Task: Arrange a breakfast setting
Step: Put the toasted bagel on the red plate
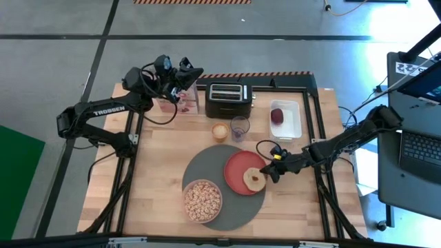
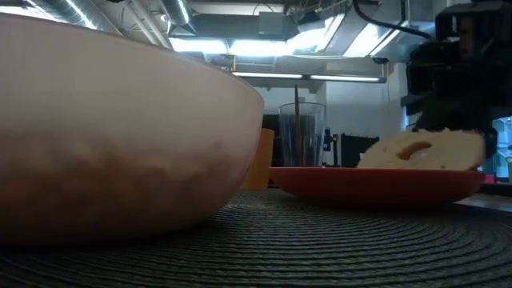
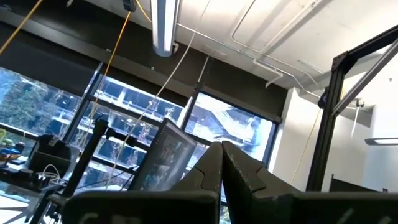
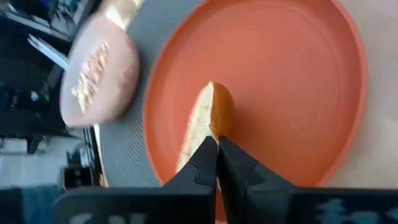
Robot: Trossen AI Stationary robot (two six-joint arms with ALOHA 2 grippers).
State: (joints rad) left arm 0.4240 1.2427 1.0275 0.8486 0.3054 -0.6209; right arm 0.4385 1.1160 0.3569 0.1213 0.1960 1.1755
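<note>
A round dark-grey mat [image 1: 207, 172] lies near the table's front middle. On its right part sits a round red plate [image 1: 238, 165] with a bagel half [image 1: 253, 179] on it. On the mat's near left part stands a pale bowl [image 1: 202, 200] full of tan cereal. My right gripper [image 1: 267, 173] reaches in from the table's right and is shut on the bagel half [image 4: 205, 124]. A dark-red fruit [image 1: 277, 116] lies in a white tray at the far right. My left gripper [image 1: 196, 71] is raised over the far left, shut and empty [image 3: 222, 149]. My right gripper pinches the bagel half's rim [image 4: 211, 134] between its two fingertips. It comes slanting down from the table's right side. The bagel is tilted: its held edge [image 2: 468, 144] is raised and its opposite edge [image 2: 370, 160] rests on the red plate.
A black toaster [image 1: 227, 98] stands at the far middle, with a box [image 1: 186, 103] to its left. A clear glass [image 1: 240, 127] and a small tan cup [image 1: 220, 131] stand just beyond the mat. Bare wood lies at the table's near left and near right.
</note>
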